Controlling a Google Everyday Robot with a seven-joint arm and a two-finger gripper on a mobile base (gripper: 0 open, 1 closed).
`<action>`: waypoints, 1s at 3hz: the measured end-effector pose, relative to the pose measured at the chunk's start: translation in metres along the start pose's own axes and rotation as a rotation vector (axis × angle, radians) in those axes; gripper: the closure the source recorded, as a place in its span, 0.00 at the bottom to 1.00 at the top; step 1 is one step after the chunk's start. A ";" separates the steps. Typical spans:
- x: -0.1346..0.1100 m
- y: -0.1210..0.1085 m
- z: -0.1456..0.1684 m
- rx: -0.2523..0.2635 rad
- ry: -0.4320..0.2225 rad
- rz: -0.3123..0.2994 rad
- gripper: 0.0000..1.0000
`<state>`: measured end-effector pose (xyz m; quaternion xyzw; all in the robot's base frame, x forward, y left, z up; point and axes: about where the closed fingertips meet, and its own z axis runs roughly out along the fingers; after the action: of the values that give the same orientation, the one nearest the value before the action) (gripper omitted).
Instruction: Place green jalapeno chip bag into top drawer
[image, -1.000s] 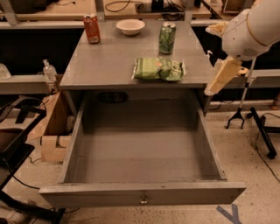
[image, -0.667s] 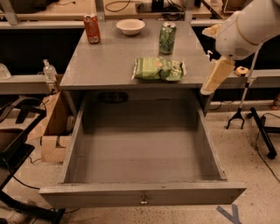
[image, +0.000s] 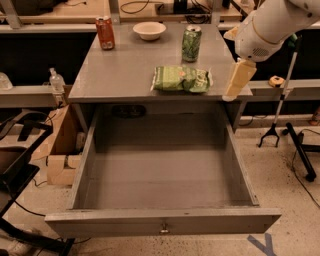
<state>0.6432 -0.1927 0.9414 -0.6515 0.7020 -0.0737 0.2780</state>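
Note:
The green jalapeno chip bag (image: 181, 79) lies flat near the front edge of the grey table top (image: 125, 75), right of centre. The top drawer (image: 162, 222) is pulled fully open below the table; its inside is bare and a small metal knob sits at the centre of its front panel. My gripper (image: 234, 89) hangs from the white arm (image: 270, 25) at the table's front right corner. It is just right of the bag, apart from it, and holds nothing.
A green drinks can (image: 191, 43) stands behind the bag. A red can (image: 105, 32) and a white bowl (image: 149, 30) stand at the back. A cardboard box (image: 60, 150) and a black chair (image: 15, 175) are on the left. A grabber tool (image: 280, 110) leans on the right.
My arm and gripper have moved left and slightly up, from beside the table's right edge to its front right corner, closer to the bag. The bag and drawer have not moved.

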 end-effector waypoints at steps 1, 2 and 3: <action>-0.004 -0.012 0.012 -0.008 -0.005 -0.002 0.00; -0.006 -0.024 0.034 -0.013 -0.042 -0.003 0.00; -0.010 -0.034 0.052 -0.016 -0.066 -0.006 0.00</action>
<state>0.6978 -0.1740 0.9166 -0.6577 0.6912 -0.0474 0.2955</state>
